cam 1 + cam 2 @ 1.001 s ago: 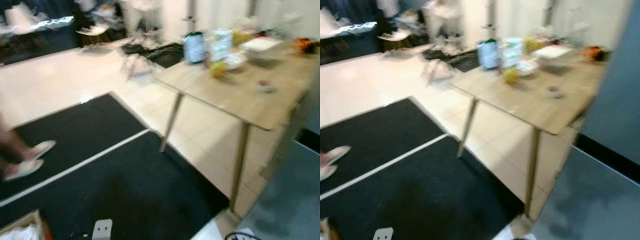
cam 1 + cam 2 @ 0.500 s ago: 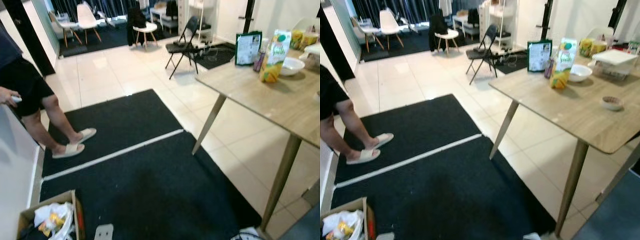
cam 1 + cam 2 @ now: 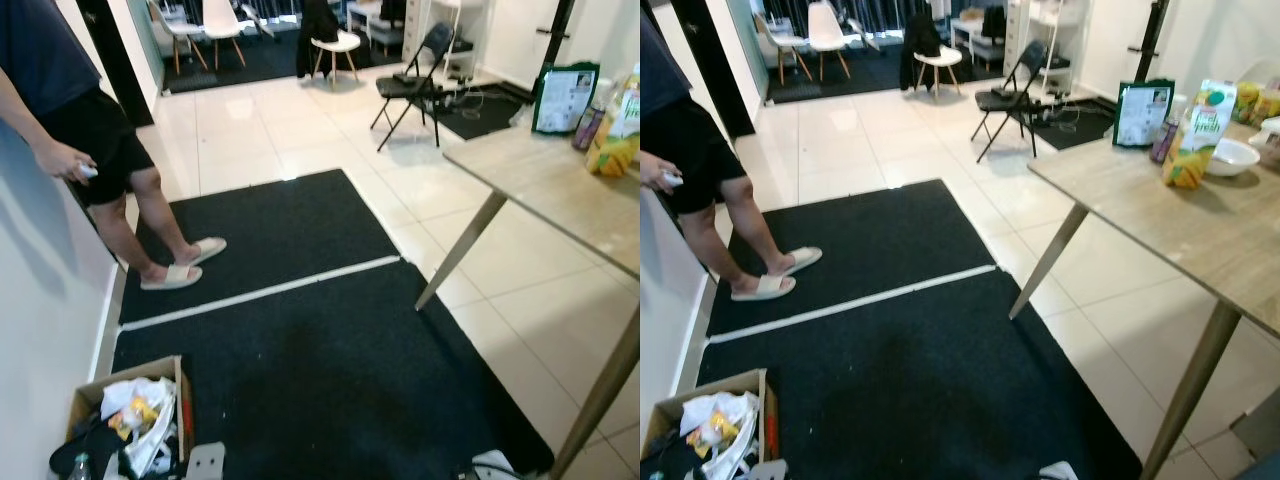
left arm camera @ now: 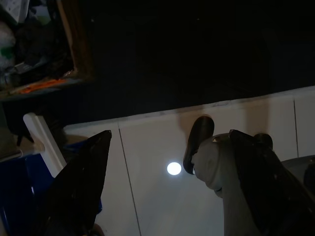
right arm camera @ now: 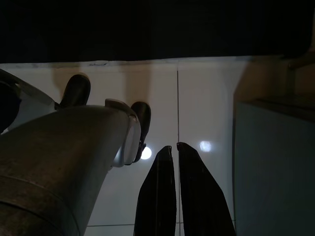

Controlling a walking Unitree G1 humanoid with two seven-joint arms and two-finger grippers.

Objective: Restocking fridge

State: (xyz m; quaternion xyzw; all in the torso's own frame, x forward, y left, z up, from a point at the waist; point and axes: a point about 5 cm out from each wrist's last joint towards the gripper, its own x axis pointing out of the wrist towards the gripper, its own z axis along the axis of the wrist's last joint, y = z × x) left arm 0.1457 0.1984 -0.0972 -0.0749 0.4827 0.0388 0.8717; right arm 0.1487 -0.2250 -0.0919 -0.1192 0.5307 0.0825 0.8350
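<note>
On the wooden table (image 3: 1200, 225) at the right stand a juice carton (image 3: 1196, 121), a green bag (image 3: 1143, 112), a small purple bottle (image 3: 1164, 142) and a white bowl (image 3: 1231, 156). Both arms hang low at my sides. In the left wrist view, my left gripper (image 4: 167, 196) is open, its two dark fingers (image 4: 78, 187) spread wide above the white tiles and the edge of the black mat. My right gripper (image 5: 173, 146) is shut with nothing in it, its fingers (image 5: 157, 196) pressed together and pointing down at the tiles beside my silver leg (image 5: 64, 157).
A person (image 3: 75, 150) in dark shorts and slippers stands at the left by a white wall. A cardboard box (image 3: 125, 420) of rubbish sits low on the left on the black mat (image 3: 300, 340). A folding chair (image 3: 415, 85) and white chairs (image 3: 335, 45) stand farther back.
The camera has swung left: the table slid toward the right edge, and the person and cardboard box came further into view. The blur of a second ago is gone.
</note>
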